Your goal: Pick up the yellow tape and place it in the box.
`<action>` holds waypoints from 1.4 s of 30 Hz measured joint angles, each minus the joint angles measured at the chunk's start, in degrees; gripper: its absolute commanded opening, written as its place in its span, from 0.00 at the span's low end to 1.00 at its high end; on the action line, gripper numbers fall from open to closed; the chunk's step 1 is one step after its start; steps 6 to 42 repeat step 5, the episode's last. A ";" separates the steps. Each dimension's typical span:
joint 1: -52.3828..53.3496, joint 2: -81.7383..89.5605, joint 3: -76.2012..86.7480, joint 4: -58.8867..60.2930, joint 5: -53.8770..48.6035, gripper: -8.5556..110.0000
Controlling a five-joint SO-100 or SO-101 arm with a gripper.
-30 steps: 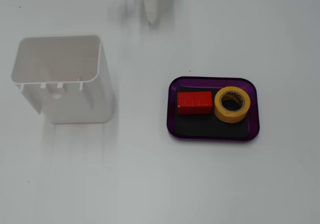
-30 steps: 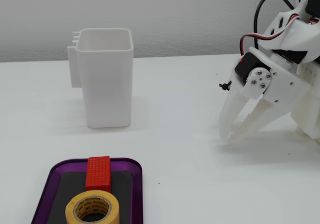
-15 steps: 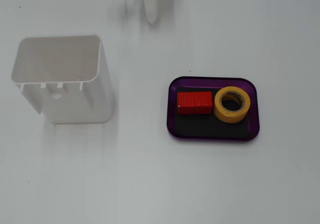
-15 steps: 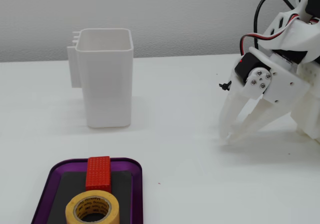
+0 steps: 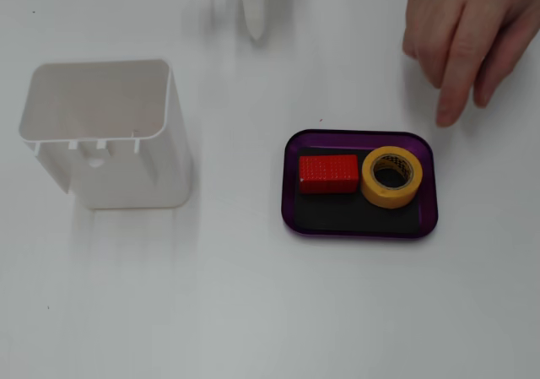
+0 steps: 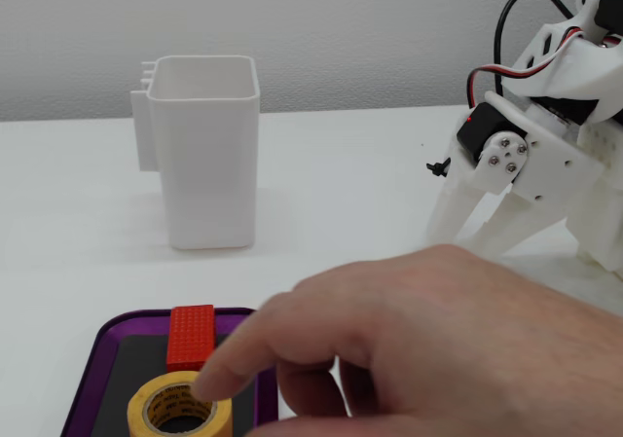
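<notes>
Tape (image 5: pixel 392 176) lies flat inside the purple box (image 5: pixel 360 225) beside a red block (image 5: pixel 328 174) toward the tabletop's right edge, a person's hand (image 5: pixel 468 37) hovering near, the tool (image 6: pixel 467 235) parked away, fingers closed, empty.

Both fixed views were brightly and evenly lit from above, so the plain white tabletop (image 5: pixel 253 311) nearly washed out and shadows stayed soft: a faint grey one lay beside the tall white plastic open-topped container (image 5: pixel 110 134), another under the bare human hand (image 5: pixel 468 37). Faint sheen showed on the rim of the shallow translucent purple tray (image 5: pixel 360 230). In the low view the hand (image 6: pixel 438 349), close to the lens, looked slightly soft, while the white two-finger robot gripper (image 6: pixel 477 235) stayed sharp.
</notes>
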State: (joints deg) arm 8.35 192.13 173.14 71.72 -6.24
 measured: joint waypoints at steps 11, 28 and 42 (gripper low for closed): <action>0.00 0.00 0.00 0.00 0.00 0.07; 0.00 0.00 0.00 0.00 0.00 0.07; 0.00 0.00 0.00 0.00 0.00 0.07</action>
